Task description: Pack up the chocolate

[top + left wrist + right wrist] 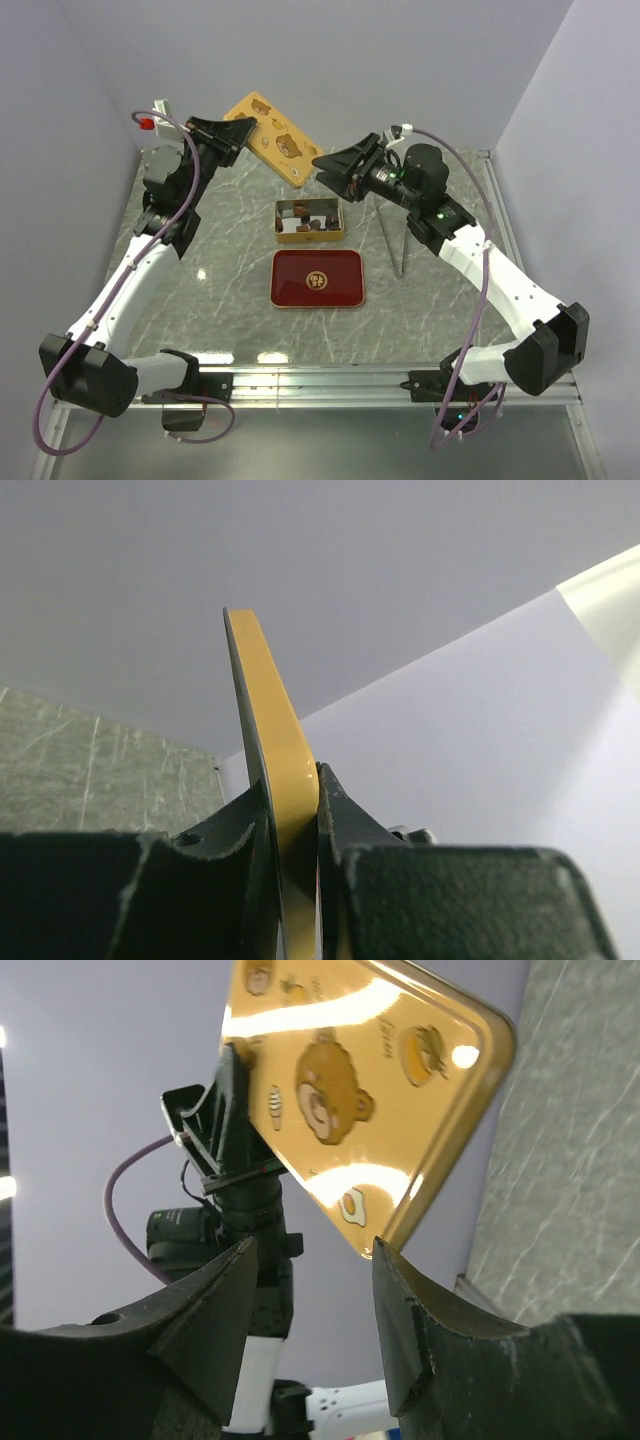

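Several dark chocolate pieces (pixel 313 223) lie in a small open metal box (pixel 281 222) at mid table. My left gripper (pixel 241 134) is raised at the back, shut on the edge of a yellow lid (pixel 273 141) printed with bears. In the left wrist view the lid (pixel 268 715) stands edge-on between the pads, with the left gripper (pixel 296 786) clamped on it. My right gripper (pixel 323 169) is open at the lid's lower corner. In the right wrist view that corner of the lid (pixel 372 1072) meets the tip of the right finger, and the right gripper (pixel 313 1252) has nothing between its fingers.
A red tray (pixel 317 278) with a gold emblem lies in front of the box. Long metal tongs (pixel 396 238) lie to the right of the box. The red and white piece at the back left is part of my left arm's wrist. Walls close in behind and on both sides.
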